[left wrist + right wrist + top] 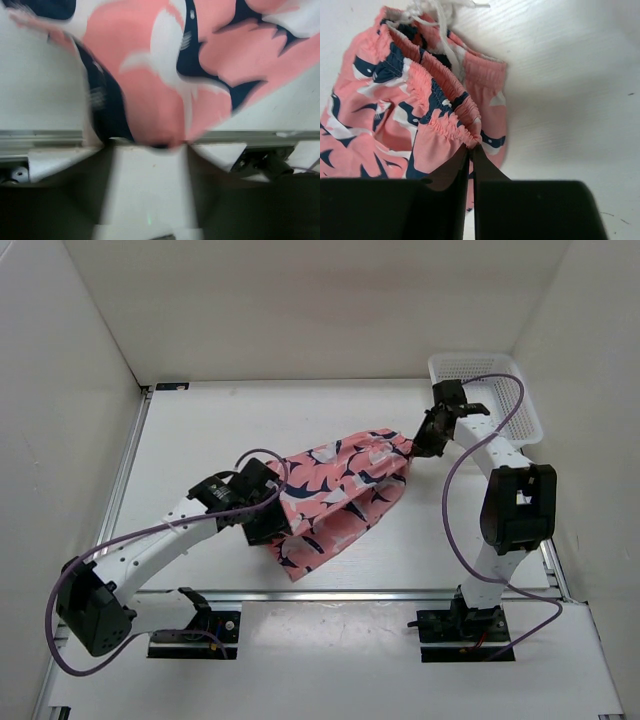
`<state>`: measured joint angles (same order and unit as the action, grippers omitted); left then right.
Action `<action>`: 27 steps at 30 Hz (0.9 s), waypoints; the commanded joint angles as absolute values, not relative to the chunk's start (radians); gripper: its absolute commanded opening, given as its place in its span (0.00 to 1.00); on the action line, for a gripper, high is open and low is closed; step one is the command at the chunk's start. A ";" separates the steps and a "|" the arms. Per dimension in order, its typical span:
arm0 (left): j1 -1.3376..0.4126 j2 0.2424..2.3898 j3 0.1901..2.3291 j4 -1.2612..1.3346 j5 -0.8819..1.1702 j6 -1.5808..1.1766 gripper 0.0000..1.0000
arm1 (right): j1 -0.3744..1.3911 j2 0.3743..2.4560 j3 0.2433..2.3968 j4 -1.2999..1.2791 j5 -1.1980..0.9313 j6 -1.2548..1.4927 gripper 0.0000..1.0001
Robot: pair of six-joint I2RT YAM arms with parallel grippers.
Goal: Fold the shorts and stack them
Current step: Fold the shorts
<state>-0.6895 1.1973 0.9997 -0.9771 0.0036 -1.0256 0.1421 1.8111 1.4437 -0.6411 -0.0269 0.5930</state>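
Right gripper (471, 150): pressed together on shorts (340, 495) waistband.
Left gripper (148, 148): spread, cloth between.
Table (230, 430): wide white surface beyond shorts.

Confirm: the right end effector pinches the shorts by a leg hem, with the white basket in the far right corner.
Not the leg hem: the right end effector pinches the shorts by the gathered elastic waistband, as the right wrist view shows. The white basket is in the far right corner.
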 commanded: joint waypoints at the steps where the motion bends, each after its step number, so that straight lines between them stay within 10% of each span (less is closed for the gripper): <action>1: -0.728 1.203 0.980 -0.965 0.027 -1.028 0.78 | 0.135 1.819 1.500 -0.643 0.046 0.558 0.19; 3: -0.747 1.227 0.980 -0.956 0.041 -1.005 1.00 | 0.135 1.819 1.500 -0.643 0.032 0.549 0.32; 10: -0.782 1.328 0.980 -0.956 0.020 -0.983 1.00 | 0.155 1.751 1.409 -0.643 0.020 0.549 0.74; 27: -0.893 1.718 1.029 -0.818 0.028 -0.965 0.92 | 0.155 1.802 1.195 -0.439 -0.101 0.571 0.66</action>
